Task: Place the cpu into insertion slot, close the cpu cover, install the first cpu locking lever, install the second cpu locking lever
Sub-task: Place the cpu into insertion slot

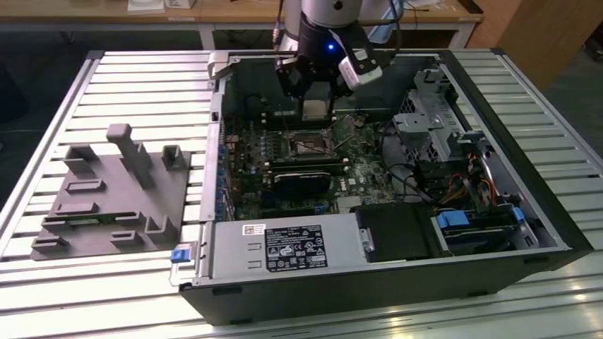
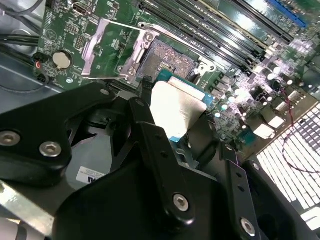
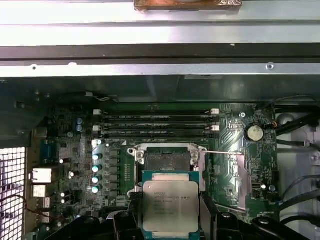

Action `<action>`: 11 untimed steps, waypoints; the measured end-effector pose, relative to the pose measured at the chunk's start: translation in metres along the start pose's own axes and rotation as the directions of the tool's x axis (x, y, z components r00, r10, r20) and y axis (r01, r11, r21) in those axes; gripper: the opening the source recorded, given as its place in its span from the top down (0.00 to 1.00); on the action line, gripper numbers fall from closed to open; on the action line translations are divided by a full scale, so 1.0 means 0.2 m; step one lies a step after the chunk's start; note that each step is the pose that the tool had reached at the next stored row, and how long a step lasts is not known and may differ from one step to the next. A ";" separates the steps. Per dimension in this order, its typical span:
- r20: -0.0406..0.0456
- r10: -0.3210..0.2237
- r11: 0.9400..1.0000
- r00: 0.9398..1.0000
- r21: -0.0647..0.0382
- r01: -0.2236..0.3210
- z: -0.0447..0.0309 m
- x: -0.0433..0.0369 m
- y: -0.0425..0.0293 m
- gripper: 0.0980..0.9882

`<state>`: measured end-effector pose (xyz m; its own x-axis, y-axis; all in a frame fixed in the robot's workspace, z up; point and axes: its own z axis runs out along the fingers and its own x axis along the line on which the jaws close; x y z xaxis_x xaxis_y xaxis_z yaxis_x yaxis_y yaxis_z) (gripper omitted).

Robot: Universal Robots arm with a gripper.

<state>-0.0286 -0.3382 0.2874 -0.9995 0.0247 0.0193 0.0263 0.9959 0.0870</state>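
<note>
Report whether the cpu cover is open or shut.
Open: the cpu cover lies flipped aside, the insertion slot bare.

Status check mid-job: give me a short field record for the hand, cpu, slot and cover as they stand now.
hand: shut on the cpu, gripping it by opposite edges
cpu: held clear of the board, close to the insertion slot, not seated
insertion slot: empty, dark centre exposed
cpu cover: swung open, lying beside the slot
setting: inside the open computer case
</note>
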 end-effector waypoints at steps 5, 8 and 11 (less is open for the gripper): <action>0.000 0.000 1.000 1.000 0.002 0.000 0.045 -0.001 0.000 0.51; 0.000 0.000 1.000 1.000 0.004 0.000 0.073 -0.001 0.000 0.51; 0.000 0.000 1.000 1.000 0.006 0.000 0.100 -0.002 0.000 0.51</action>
<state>-0.0287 -0.3366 0.2674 -0.9995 0.0249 0.0191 0.0264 0.9964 0.0808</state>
